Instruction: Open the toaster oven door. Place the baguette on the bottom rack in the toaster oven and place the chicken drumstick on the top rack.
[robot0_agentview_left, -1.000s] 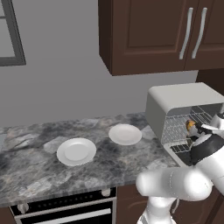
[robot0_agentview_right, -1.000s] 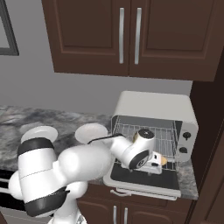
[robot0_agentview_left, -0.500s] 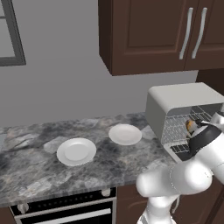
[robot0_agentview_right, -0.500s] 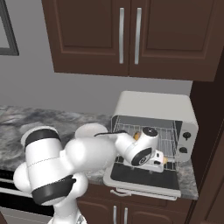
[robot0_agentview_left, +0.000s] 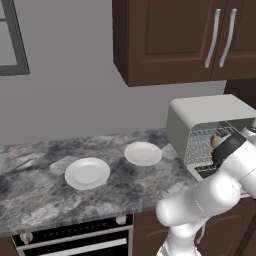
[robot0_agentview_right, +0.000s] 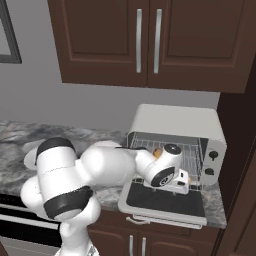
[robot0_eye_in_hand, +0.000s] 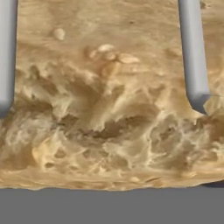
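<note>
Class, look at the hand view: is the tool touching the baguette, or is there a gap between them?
Cannot tell. In the hand view the baguette lies between the tool's two grey fingers, which overlap its crust, but no view shows contact or a gap plainly.

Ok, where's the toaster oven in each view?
Left base view: toaster oven at the right edge, mid-height.
Right base view: toaster oven right of centre, its door folded down.
Hand view: close on the baguette; oven body cannot be told.
Shared landmark: silver cabinet handles above it.
</note>
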